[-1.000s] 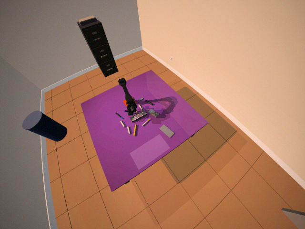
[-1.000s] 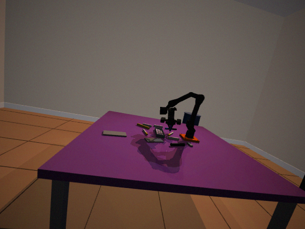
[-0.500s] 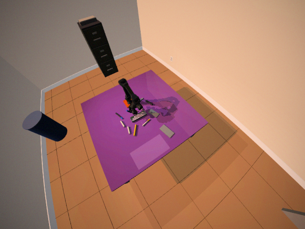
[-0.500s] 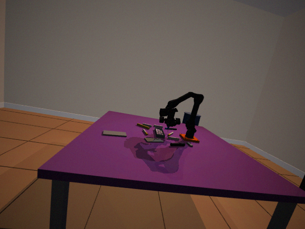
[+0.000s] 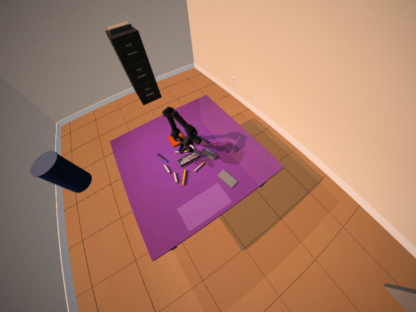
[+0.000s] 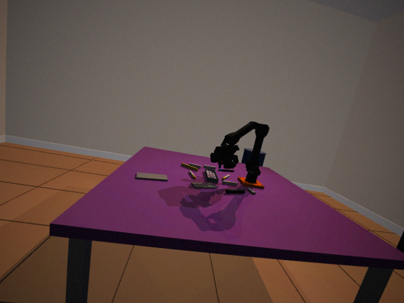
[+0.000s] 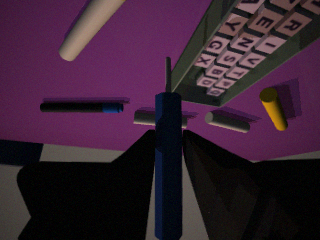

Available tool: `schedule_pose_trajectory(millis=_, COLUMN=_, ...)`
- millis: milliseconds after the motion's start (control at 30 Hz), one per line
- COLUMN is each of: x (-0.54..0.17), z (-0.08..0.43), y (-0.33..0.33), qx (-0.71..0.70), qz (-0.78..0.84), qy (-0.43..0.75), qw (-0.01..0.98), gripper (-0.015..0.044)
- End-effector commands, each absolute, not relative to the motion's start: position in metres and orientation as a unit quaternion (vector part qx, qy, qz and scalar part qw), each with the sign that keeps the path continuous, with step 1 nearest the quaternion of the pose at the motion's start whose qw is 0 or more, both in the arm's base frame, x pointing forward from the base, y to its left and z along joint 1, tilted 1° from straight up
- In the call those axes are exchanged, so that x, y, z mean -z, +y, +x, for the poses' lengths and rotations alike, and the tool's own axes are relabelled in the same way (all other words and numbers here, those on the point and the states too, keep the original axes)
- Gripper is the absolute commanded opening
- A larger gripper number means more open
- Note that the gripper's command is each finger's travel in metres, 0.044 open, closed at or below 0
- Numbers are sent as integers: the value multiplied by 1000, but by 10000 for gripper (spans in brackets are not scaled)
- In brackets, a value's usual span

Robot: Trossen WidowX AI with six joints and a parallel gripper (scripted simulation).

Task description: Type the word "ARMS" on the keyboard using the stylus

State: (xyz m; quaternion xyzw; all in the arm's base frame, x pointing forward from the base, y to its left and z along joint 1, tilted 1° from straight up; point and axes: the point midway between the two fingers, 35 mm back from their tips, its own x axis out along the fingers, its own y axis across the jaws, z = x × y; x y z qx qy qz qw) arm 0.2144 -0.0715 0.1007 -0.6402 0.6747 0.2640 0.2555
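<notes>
1. Gripper (image 5: 185, 149) (image 6: 220, 163) (image 7: 168, 136): jaws drawn most of the way in, narrow gap, clamped on the blue stylus (image 6: 219, 167) (image 7: 168, 155). Thin grey tip out ahead of the fingers.
2. Keyboard (image 5: 188, 158) (image 6: 211, 175) (image 7: 230, 57): dark green case, pale lettered keys, on the purple table (image 5: 141, 201) (image 6: 196, 228). Wrist view puts the stylus tip by a case corner, off the keys; height cannot be told.
3. White-and-yellow stick (image 7: 90, 30): lies beside the keyboard.
4. Beyond, in wrist view: black-and-blue pen (image 5: 162, 157) (image 6: 226, 170) (image 7: 75, 107), two pale cylinders (image 5: 167, 168) (image 7: 227, 122), yellow stick (image 5: 184, 177) (image 6: 189, 166) (image 7: 275, 110). All lying flat.
5. Grey slab (image 5: 227, 178) (image 6: 151, 177): flat, well apart from the keyboard.
6. Off the table: black filing cabinet (image 5: 137, 72), upright.
</notes>
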Motion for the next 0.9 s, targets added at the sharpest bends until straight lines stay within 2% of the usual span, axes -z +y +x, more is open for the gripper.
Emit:
schedule_pose_trajectory(millis=0, x=-108, z=224, y=-60, qx=-245, qz=-679, qy=654, qw=228, gripper=0)
schedule_pose_trajectory(millis=600, x=-129, z=247, y=-20, qx=-195, qz=-776, qy=578, qw=162, gripper=0)
schedule_pose_trajectory(millis=867, x=-98, z=248, y=-19, qx=-195, qz=-776, qy=578, qw=162, gripper=0)
